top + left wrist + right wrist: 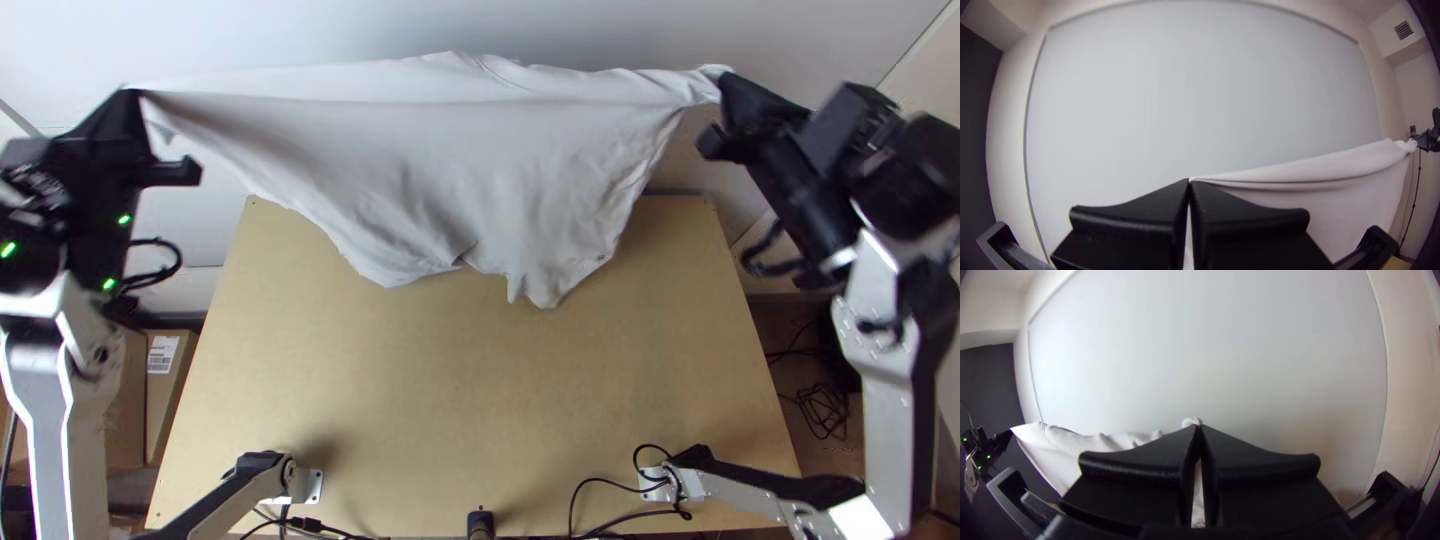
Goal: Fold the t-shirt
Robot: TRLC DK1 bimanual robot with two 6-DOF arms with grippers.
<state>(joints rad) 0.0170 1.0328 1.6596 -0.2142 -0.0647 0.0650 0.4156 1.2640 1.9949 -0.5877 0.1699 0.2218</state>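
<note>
Aloft, a pale t-shirt (470, 150) hangs stretched between two robot grippers beyond and over the far part of a light wooden table (480, 400), each black pair of fingers closed on a piece of the cloth. The greatest risk looks to be a slip: the left gripper (1190, 182) pinches a thin tip of fabric right at its fingertips and the right gripper (1198, 426) a small bunch, so a harder pull apart could tug either end free and drop that side. The lower edge (541, 300) is ragged, with points and creases near the middle; lowered as it hangs, the shirt would probably land with cloth tucked beneath itself, spoiling the first fold. Setting it down too far out could also leave fabric draped over the table's far edge, where its weight might drag the rest away. In the top view, both grippers appear outside the lines of the table's side edges, with the wall (1200, 90) behind the cloth, so the room to work seems to lie toward the arms' bases. Bare wood runs from beneath the shirt to the near edge, where black cables (615, 517) lie well apart from the cloth; a long drag that way might snag them, while a moderate one should flatten the shirt.
</note>
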